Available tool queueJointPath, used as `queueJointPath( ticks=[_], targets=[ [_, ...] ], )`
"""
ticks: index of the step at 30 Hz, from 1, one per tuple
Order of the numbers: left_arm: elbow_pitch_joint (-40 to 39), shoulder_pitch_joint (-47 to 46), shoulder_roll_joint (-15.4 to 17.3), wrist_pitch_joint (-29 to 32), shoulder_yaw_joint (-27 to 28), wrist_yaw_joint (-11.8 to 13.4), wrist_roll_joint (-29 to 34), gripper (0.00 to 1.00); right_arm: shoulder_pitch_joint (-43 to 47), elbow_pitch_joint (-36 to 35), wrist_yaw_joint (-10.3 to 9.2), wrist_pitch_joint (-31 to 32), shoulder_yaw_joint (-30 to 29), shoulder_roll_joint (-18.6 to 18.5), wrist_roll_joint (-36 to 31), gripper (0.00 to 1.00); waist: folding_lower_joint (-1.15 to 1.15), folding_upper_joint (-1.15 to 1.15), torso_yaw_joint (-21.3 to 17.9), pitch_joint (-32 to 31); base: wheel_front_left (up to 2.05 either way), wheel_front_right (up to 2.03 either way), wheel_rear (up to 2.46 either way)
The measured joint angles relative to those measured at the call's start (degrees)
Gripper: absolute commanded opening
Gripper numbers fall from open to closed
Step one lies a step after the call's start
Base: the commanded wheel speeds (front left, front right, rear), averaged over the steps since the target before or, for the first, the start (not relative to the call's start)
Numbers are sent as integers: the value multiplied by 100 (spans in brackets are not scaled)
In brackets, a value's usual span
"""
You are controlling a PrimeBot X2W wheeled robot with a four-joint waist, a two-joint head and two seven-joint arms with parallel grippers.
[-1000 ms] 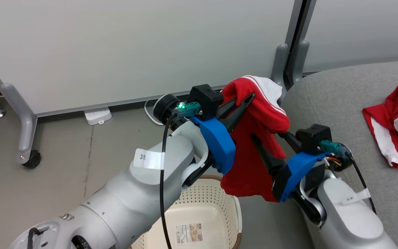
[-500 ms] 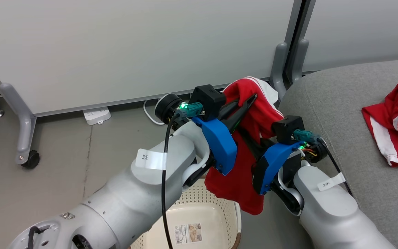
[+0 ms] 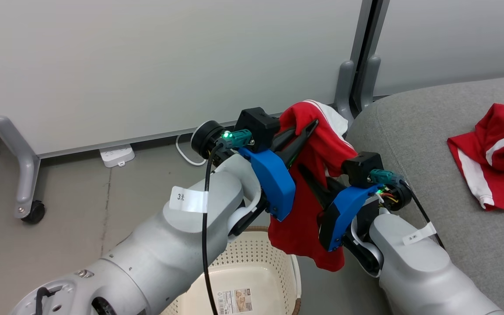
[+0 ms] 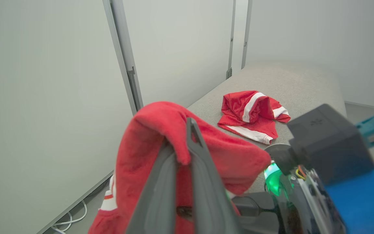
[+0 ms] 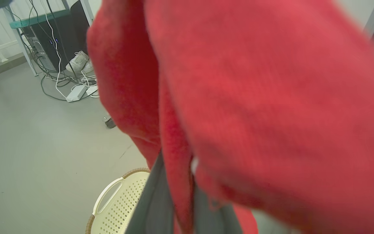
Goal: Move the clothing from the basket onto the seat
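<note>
Head view, with both wrist views. The left gripper (image 3: 304, 129) and the right gripper (image 3: 309, 180) meet above the floor (image 3: 81, 197), each with its two dark fingers drawn nearly together on a fold of one red garment (image 3: 322, 144); the cloth fills the narrow gap between each pair, as the wrist views confirm (image 4: 180, 143) (image 5: 180, 195). The garment hangs free – its lower edge above the far rim of the basket (image 3: 252, 262), which stands on the floor just beside the seat (image 3: 409, 131). A second garment (image 3: 492, 153), red with white stripes, lies crumpled on the grey woven cushion, well apart from the grippers. Surroundings: smooth grey floor; pale partition panels (image 3: 147, 65) on grey feet, one with a caster (image 3: 33, 212); a white power strip (image 3: 116, 155) at the panel's base. The right wrist view adds cables and a pair of pale shoes (image 5: 78, 61) beside a dark cabinet.
</note>
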Motion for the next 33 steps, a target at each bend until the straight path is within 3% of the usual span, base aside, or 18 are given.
queueJointPath(
  ticks=[7, 8, 9, 17, 27, 33],
  targets=[
    [30, 62, -1, 0, 15, 0, -59, 1, -21, 148, 0, -126, 232, -10, 198, 0, 0, 0, -16, -57, 0, 0, 0],
    [34, 73, 0, 0, 32, 0, -58, 47, -25, 162, 0, -144, 265, -11, 235, 0, 0, 0, -19, -63, 0, 0, 0],
    [35, 83, 1, 0, 56, 0, -57, 100, -32, 175, 0, -169, 297, -12, 253, 0, 0, 0, -23, -67, 0, 0, 0],
    [-268, 578, 144, -7, 984, 3, 449, 100, -141, 244, 0, -292, 453, -86, 386, 0, -1, 0, -76, -65, 0, 0, 0],
    [-1317, 2353, 761, -10, 2738, 48, 1858, 100, -231, 160, -1, -391, 488, -227, 452, 0, 0, 0, -128, 66, 0, 0, 0],
    [-1796, 3340, 934, -9, 3653, 47, 2497, 100, -248, 33, 0, -424, 420, -325, 444, 0, 0, 0, -139, 153, 0, 0, 0]
  ],
)
